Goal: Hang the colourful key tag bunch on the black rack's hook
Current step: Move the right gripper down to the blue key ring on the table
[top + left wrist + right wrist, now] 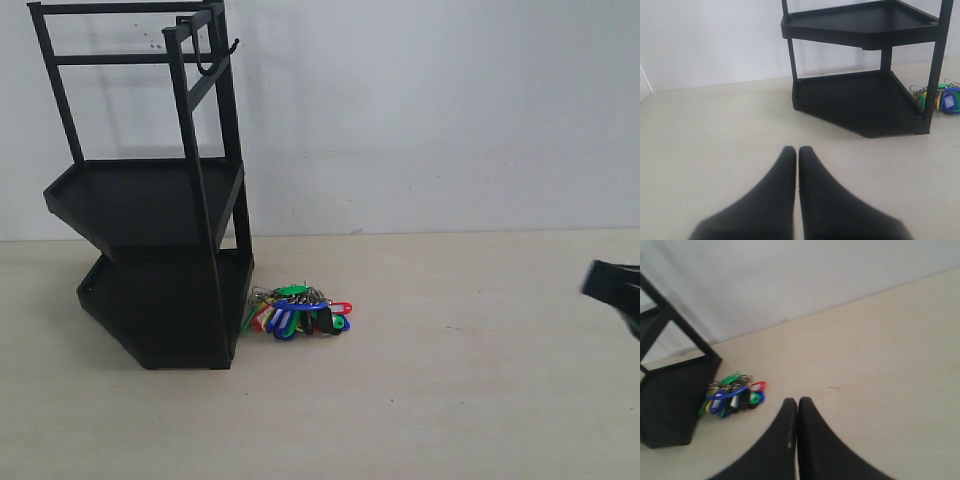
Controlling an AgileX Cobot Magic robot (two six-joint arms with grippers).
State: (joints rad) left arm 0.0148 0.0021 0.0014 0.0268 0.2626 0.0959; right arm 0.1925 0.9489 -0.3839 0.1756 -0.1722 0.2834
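- While nothing held it, we saw the key bunch (298, 310) lying flat on the table (450, 390), just beside the lower tray of the rack (190, 150); whether it touched the rack we could not tell.
- Its long axis ran left to right in the exterior view, with the silver rings on top along the back and a red tag pointing away to the right.
- The hook (205, 68) sat high on the rack's top frame, tip turned up, well above the bunch.
- The left gripper (798, 149) had its fingers pressed together on nothing, well above the table, facing the rack's trays.
- The right gripper (797, 401) likewise had its fingers closed and empty, well apart from the bunch.
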